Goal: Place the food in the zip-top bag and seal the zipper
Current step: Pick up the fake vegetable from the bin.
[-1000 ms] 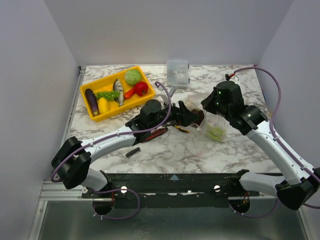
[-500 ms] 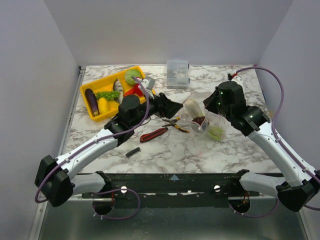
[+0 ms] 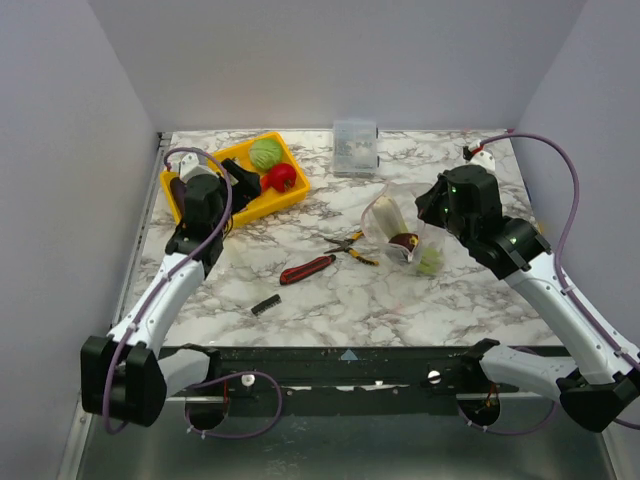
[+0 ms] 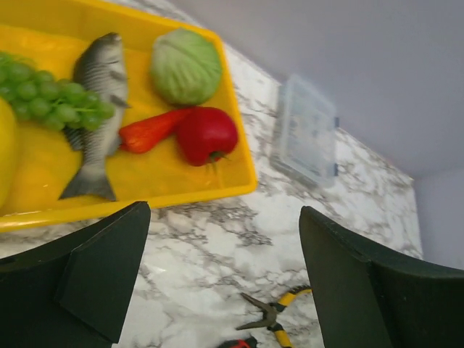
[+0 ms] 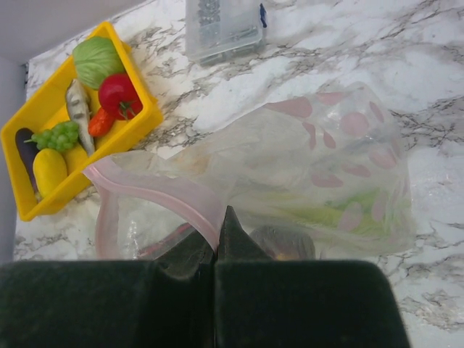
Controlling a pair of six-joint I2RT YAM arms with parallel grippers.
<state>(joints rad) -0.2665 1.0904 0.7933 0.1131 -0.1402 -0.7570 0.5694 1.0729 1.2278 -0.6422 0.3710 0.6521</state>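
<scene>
The zip-top bag (image 3: 392,222) (image 3: 418,238) hangs from my right gripper, which is shut on its pink zipper strip (image 5: 170,194) at the mouth. The right wrist view shows the bag (image 5: 319,167) holding the pale green celery (image 5: 330,212) and a dark item (image 5: 284,243). My left gripper (image 3: 243,183) is open and empty over the yellow tray (image 3: 290,195). The left wrist view shows its jaws wide apart (image 4: 225,283) just short of the tray (image 4: 167,190), which holds cabbage (image 4: 186,67), tomato (image 4: 206,134), fish (image 4: 98,109), grapes (image 4: 43,101) and yellow fruit (image 4: 4,152). The eggplant (image 5: 25,148) shows in the right wrist view.
A red-handled knife (image 3: 307,268) and yellow-handled pliers (image 3: 355,247) lie on the marble table between the arms. A small black part (image 3: 265,305) lies nearer the front. A small clear rigid box (image 3: 354,147) stands at the back. A red pepper-like piece (image 4: 148,130) lies beside the tomato.
My left arm has swung from beside the bag back left to the yellow tray, gripper open. My right gripper has kept hold of the bag, which has shifted slightly.
</scene>
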